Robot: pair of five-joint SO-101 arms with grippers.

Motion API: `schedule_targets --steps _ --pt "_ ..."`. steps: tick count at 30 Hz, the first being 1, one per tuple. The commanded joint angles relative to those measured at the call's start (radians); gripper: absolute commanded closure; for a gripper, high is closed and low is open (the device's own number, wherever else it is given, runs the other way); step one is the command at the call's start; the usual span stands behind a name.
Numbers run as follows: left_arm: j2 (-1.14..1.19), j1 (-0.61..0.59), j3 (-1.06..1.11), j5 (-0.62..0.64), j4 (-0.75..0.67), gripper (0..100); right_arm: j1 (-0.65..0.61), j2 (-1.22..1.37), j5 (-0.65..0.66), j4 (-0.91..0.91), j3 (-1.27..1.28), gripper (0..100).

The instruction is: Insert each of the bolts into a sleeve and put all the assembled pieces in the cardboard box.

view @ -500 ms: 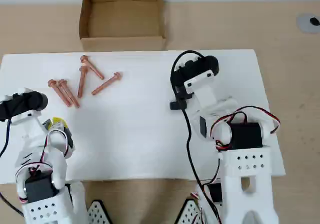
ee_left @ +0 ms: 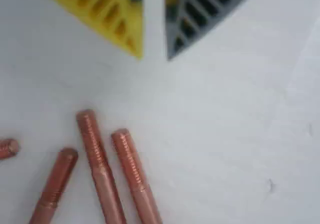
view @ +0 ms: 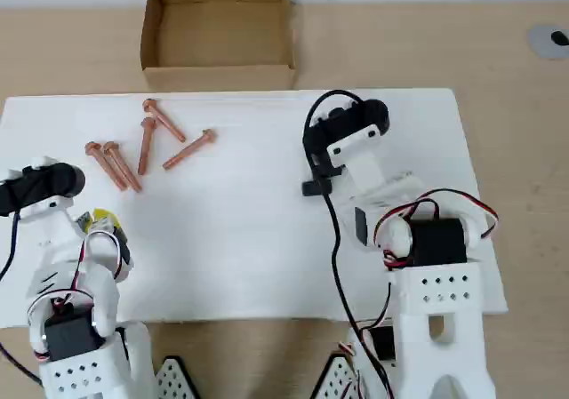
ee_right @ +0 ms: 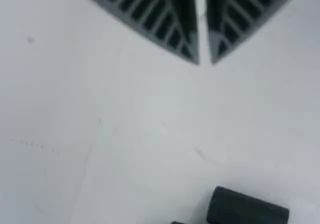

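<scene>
High view first: how far along is the job?

Barely begun, I'd say. The cardboard box (view: pixel 218 35) has nothing in it. Five bolts (view: pixel 144 147) lie loose on the white sheet (view: pixel 231 239) spread over the tabletop (view: pixel 520 150), just in front of the box. None of them wears a sleeve.

And the grippers?

The left gripper (ee_left: pixel 154 57) hangs over the sheet, farther from the box than the bolts. Its yellow and grey fingers (ee_left: pixel 110 19) are parted only a crack and hold nothing. The left wrist view has the threaded ends of four bolts lying close before it. The right gripper (ee_right: pixel 205 60) is all but closed, with nothing in it either. A dark cylinder (ee_right: pixel 247 210), which I take for a sleeve, lies on the sheet near it. Where that sits relative to the box I cannot tell.

So which step is this?

The first pickup, by my reading: a bolt and a sleeve must each be lifted before anything can be joined.

What does the next move call for?

The left gripper needs to spread wider and come down across a single shank. Two bolts lie side by side, nearly touching, so the fingers could catch both. One lying clear of its neighbours is the safer choice. The right gripper should grip the sleeve by its side, leaving the bore free.
</scene>
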Motion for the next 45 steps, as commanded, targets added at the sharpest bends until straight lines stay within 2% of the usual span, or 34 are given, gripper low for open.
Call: schedule_targets --steps 1,19,24,29,31,35,39,45 --pt "-0.010 -0.003 -0.003 -0.005 -0.003 95 0.008 -0.016 -0.002 -0.017 -0.004 98.8" --pt "-0.002 0.003 -0.055 0.000 -0.017 95 0.008 -0.016 -0.002 -0.018 -0.007 98.8" --pt "-0.001 0.006 -0.086 0.002 -0.037 89 0.008 -0.016 -0.002 -0.018 -0.007 98.8" --pt "0.038 0.006 -0.106 0.003 -0.110 88 0.008 -0.016 -0.002 -0.040 -0.005 98.8" --pt "0.124 0.000 -0.167 0.020 -0.110 88 0.008 -0.015 -0.002 -0.052 -0.005 98.8" --pt "0.407 -0.011 -0.394 0.181 -0.115 88 0.008 -0.015 -0.002 -0.081 -0.004 98.8" --pt "0.736 -0.011 -0.631 0.275 -0.115 89 0.008 -0.015 0.005 -0.086 -0.002 98.8" --pt "1.129 -0.017 -0.868 0.284 -0.115 89 0.007 -0.013 0.005 -0.089 -0.002 98.8"
